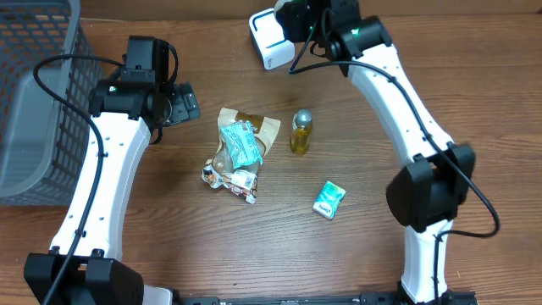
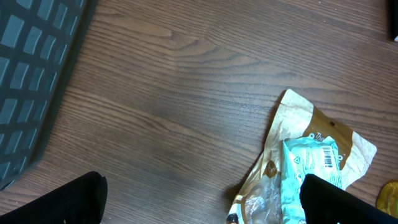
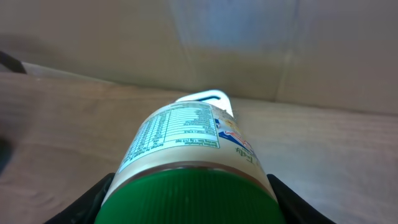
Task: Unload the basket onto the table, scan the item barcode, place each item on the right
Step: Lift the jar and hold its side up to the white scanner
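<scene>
My right gripper (image 3: 189,202) is shut on a jar (image 3: 186,140) with a ribbed green lid and a white printed label; its fingers (image 3: 93,200) clamp both sides of the lid. The jar's far end points at the white barcode scanner (image 3: 205,96), which just shows past it. From overhead, the right gripper (image 1: 309,21) hovers at the table's far edge beside the scanner (image 1: 269,38), and the jar partly shows by the fingers. My left gripper (image 1: 182,103) (image 2: 199,202) hangs open over bare wood, just left of the snack bags (image 2: 298,162).
A pile of snack bags (image 1: 239,152) lies mid-table, with a small yellow bottle (image 1: 301,131) to its right and a green-white packet (image 1: 329,200) nearer the front. A grey mesh basket (image 1: 38,102) fills the left edge.
</scene>
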